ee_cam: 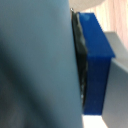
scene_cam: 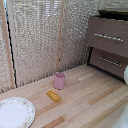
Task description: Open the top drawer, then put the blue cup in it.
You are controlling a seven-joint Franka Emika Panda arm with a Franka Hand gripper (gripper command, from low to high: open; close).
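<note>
The dresser stands at the exterior view's upper right. Its top drawer (scene_cam: 107, 36) is a wide dark brown front with a thin silver bar handle (scene_cam: 109, 37). From here I cannot tell whether it is pulled out. No blue cup shows in the exterior view. Very close in the wrist view is a bright blue, block-like shape (ee_cam: 96, 65) with a dark edge, beside a large blurred grey-blue surface (ee_cam: 35, 65). I cannot tell whether this blue shape is the cup. The gripper's fingers cannot be made out. A white piece of the arm (scene_cam: 125, 75) shows at the exterior view's right edge.
A pink cup (scene_cam: 59, 80) stands upright mid-table, with a small yellow block (scene_cam: 53, 95) just in front of it. A white patterned plate (scene_cam: 14, 112) lies at the exterior view's lower left. A lower drawer (scene_cam: 109, 62) sits under the top one. Slatted blinds (scene_cam: 40, 35) back the table.
</note>
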